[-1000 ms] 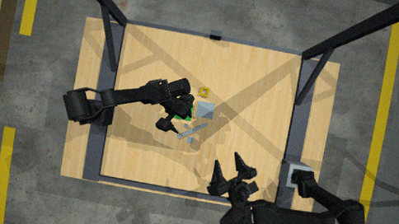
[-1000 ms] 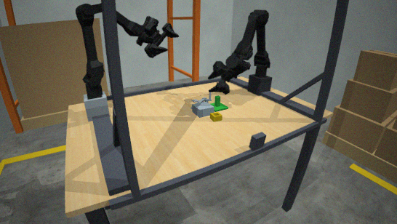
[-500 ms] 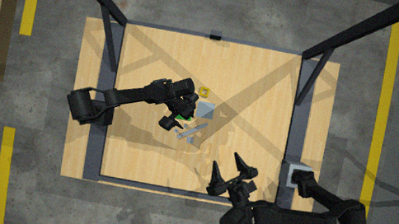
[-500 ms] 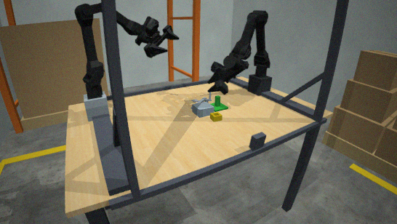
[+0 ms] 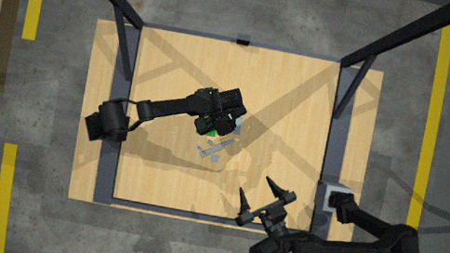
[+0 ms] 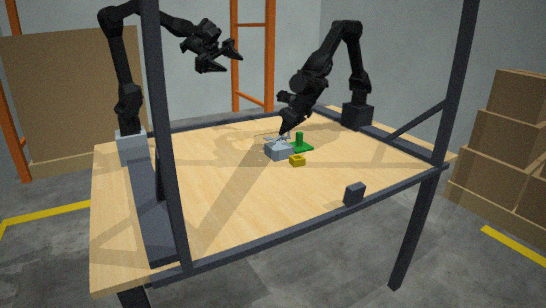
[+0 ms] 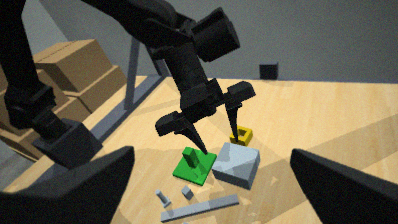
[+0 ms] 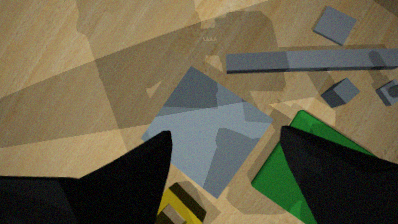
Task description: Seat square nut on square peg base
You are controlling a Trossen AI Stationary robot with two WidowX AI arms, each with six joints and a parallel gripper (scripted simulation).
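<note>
The yellow square nut lies flat on the table just beside a grey block. It also shows in the left wrist view and at the bottom of the right wrist view. The green base with its upright square peg stands next to the block, around the corner from the nut. My right gripper hangs open and empty, tips down, low over the block, between peg and nut. My left gripper is open and empty, raised high near the table's edge.
A long grey bar and a few small grey pieces lie loose on the table near the green base. A small dark block sits on the table's edge rail. Dark frame posts stand at the corners.
</note>
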